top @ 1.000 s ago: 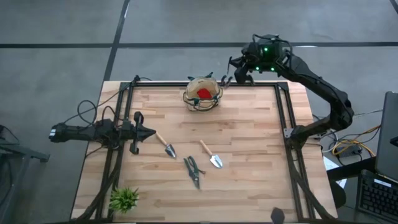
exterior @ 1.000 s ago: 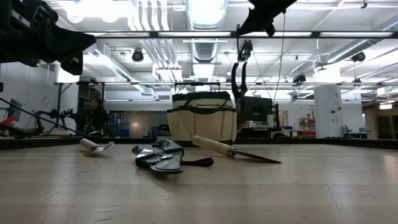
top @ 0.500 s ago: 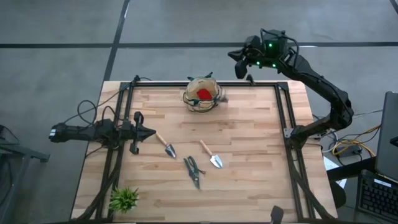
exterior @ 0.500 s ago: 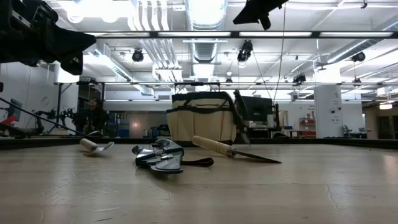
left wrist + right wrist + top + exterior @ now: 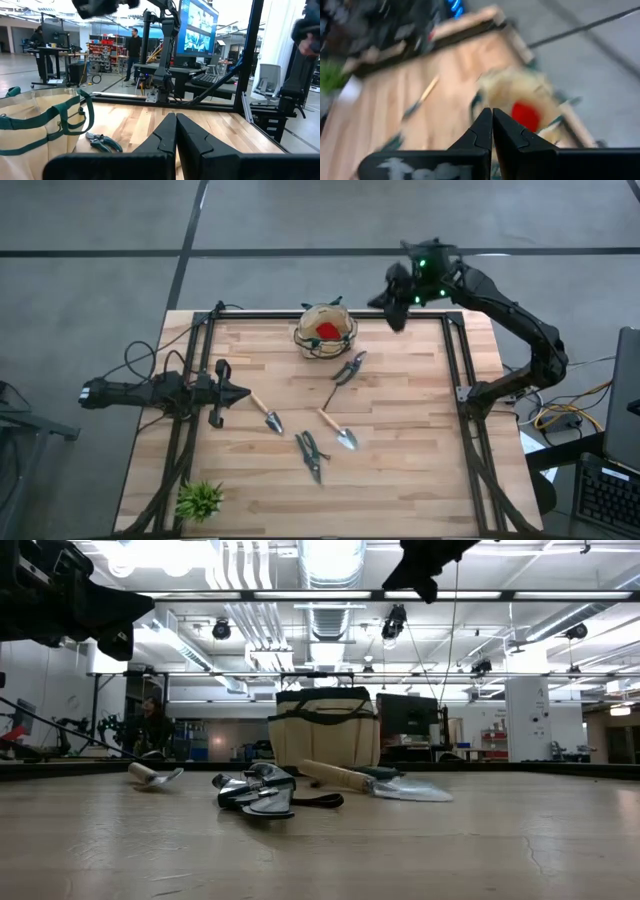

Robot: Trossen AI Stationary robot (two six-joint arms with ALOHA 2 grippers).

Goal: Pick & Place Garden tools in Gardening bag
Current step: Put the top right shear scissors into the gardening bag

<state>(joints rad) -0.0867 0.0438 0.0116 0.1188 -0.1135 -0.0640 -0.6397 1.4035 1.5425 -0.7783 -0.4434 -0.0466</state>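
Shears (image 5: 349, 367) on table beside bag (image 5: 326, 331), right pincer (image 5: 396, 317) closed, empty

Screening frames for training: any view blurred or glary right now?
Right wrist view: heavy motion blur, the bag and tabletop smeared. Low view: ceiling lights glare, arms mere silhouettes. High and left wrist views: sharp, evenly lit; shears crisp.

Right hand (image 5: 393, 308) closed, raised at the far edge; left hand (image 5: 243, 392) closed, extended well above the table at left.
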